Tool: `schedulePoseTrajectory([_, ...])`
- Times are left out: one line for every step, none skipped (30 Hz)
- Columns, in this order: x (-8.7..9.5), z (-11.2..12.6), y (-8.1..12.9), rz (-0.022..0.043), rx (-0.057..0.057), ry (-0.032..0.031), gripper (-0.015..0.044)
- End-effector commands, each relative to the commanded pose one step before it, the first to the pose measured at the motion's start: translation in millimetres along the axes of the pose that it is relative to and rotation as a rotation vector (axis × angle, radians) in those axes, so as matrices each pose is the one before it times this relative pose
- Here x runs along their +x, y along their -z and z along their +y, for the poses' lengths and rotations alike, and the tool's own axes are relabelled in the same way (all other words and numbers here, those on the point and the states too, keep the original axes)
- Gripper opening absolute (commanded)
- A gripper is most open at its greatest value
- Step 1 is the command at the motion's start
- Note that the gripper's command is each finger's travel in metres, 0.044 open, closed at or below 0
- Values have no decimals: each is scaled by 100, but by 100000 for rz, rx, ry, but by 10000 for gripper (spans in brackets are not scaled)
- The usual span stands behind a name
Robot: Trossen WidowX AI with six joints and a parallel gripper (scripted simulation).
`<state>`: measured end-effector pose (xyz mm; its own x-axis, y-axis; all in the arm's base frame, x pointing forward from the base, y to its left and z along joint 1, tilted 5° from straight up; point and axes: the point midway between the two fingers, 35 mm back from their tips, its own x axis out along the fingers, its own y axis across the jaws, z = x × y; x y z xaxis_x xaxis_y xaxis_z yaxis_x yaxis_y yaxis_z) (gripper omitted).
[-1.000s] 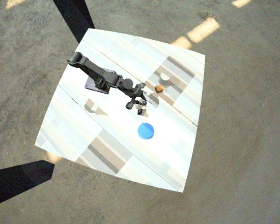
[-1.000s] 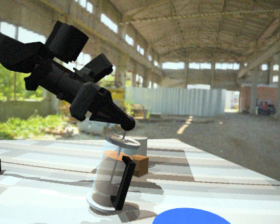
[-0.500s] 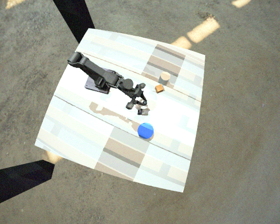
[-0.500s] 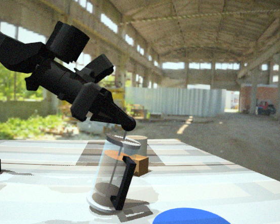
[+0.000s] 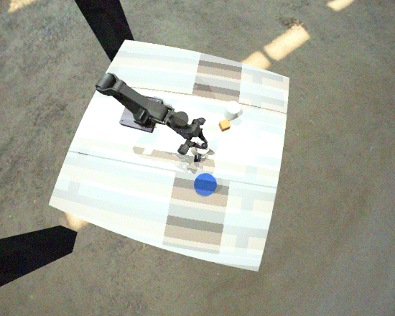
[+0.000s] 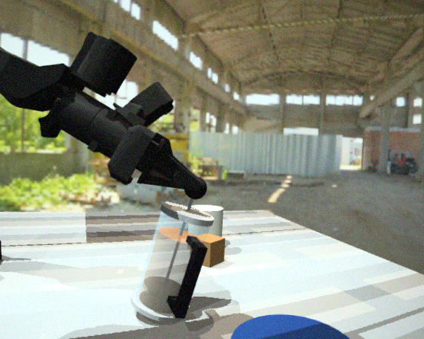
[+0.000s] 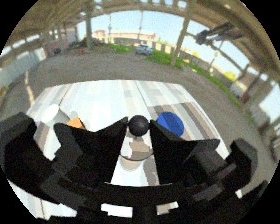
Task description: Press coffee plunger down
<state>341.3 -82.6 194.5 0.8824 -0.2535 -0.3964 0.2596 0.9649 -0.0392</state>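
The glass coffee press (image 6: 153, 262) (image 7: 131, 164) stands on the table, leaning to the right in the exterior view; its rim and base are both slanted. Its black handle (image 6: 191, 275) (image 5: 197, 158) faces right there. My gripper (image 5: 204, 145) (image 6: 195, 187) (image 7: 139, 120) is shut on the round black plunger knob, which shows between the fingertips in the wrist view. A short length of rod (image 6: 190, 204) shows between the knob and the lid, so the knob is a little above the lid. The rod runs down inside the glass to a dark layer near the bottom.
An orange block (image 5: 224, 125) (image 6: 214, 251) (image 7: 76, 123) and a white cylinder (image 5: 233, 110) (image 6: 217, 220) (image 7: 53, 114) stand behind the press in the exterior view. A blue disc (image 5: 205, 184) (image 6: 287, 326) (image 7: 170, 124) lies on the near side, across from them.
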Motion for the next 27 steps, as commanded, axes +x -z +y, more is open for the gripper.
schedulePoseTrajectory([339, -2, 617, 2181, -678, -47, 121])
schedulePoseTrajectory([6, 0, -5, -1, 0, 0, 121])
schedulePoseTrajectory([9, 0, -5, -1, 0, 0, 121])
schedulePoseTrajectory([6, 0, -3, -1, 0, 0, 121])
schedulePoseTrajectory([9, 0, -5, -1, 0, 0, 121])
schedulePoseTrajectory([8, 0, -8, -1, 0, 0, 121])
schedulePoseTrajectory([5, 0, -5, -1, 0, 0, 121])
schedulePoseTrajectory([-6, 0, -25, -1, 0, 0, 121])
schedulePoseTrajectory([-10, 0, -46, -1, 0, 0, 121])
schedulePoseTrajectory([10, 0, 8, 0, 0, 0, 121])
schedulePoseTrajectory([26, -1, 10, -1, 0, 0, 121])
schedulePoseTrajectory([17, 0, 6, -1, 0, 0, 121])
schedulePoseTrajectory([17, 0, 2, -1, 0, 0, 121])
schedulePoseTrajectory([0, 0, 0, 0, 0, 0, 121])
schedulePoseTrajectory([-5, 0, -25, -1, 0, 0, 121])
schedulePoseTrajectory([-11, 0, -51, -1, 0, 0, 121])
schedulePoseTrajectory([10, 0, 11, 0, 0, 0, 121])
schedulePoseTrajectory([27, -1, 16, -1, 0, 0, 121])
schedulePoseTrajectory([17, 0, 10, -1, 0, 0, 121])
schedulePoseTrajectory([16, 0, 7, -1, 0, 0, 121])
schedulePoseTrajectory([0, 0, 0, 0, 0, 0, 121])
schedulePoseTrajectory([-318, -2, -533, -1881, 665, 55, 121])
schedulePoseTrajectory([0, 0, 0, 0, 0, 0, 121])
schedulePoseTrajectory([0, 0, 0, 0, 0, 0, 121])
schedulePoseTrajectory([0, 0, 0, 0, 0, 0, 121])
schedulePoseTrajectory([0, 0, 0, 0, 0, 0, 121])
schedulePoseTrajectory([0, 0, 0, 0, 0, 0, 121])
